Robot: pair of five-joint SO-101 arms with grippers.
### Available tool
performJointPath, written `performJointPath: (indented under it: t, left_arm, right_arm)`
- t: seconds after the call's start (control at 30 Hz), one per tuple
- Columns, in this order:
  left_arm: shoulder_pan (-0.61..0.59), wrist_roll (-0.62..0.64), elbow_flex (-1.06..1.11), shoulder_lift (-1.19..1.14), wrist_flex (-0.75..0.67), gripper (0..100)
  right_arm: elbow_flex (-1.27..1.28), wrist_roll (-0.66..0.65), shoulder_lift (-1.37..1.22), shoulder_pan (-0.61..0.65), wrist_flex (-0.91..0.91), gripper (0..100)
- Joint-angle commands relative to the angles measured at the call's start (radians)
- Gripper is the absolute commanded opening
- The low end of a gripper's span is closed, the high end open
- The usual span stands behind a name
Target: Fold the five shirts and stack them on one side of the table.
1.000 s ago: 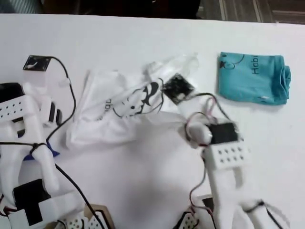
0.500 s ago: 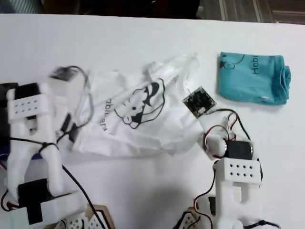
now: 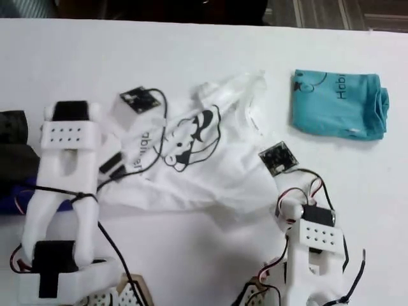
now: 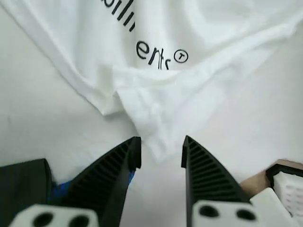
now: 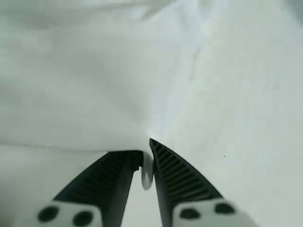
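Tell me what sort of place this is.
Probably a robotics lab or hobby workbench set up for cloth-folding trials. A plain white table carries the small left arm and right arm, and between them lies a spread white shirt, with a folded teal shirt beyond the right arm.

White tbl (image 3: pixel 191 54), dark room (image 3: pixel 159 9) behind.

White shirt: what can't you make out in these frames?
- High view: the white shirt's left edge is hidden under the left arm, and its near right corner under the right arm.
- Left wrist view: the shirt print is cut off by the frame edge.
- High view: the dark bundle is cut off at the left edge, so it is unidentifiable.
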State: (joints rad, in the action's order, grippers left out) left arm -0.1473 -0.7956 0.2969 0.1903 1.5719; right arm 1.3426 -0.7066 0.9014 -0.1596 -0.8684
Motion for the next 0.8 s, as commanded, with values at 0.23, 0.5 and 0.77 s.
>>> performJointPath:
  t: [0.23, 0.5, 0.77]
  left_arm:
    - [0.044, 0.16, 0.173, 0.035, -0.219, 17]
    - [0.041, 0.161, 0.28, 0.041, -0.143, 16]
    - [0.035, 0.037, 0.145, 0.044, 0.158, 16]
  right_arm:
    - [0.083, 0.078, 0.028, -0.007, 0.137, 1.9]
    - [0.084, 0.078, 0.028, 0.012, 0.147, 1.9]
    - [0.086, 0.078, 0.028, 0.012, 0.15, 1.9]
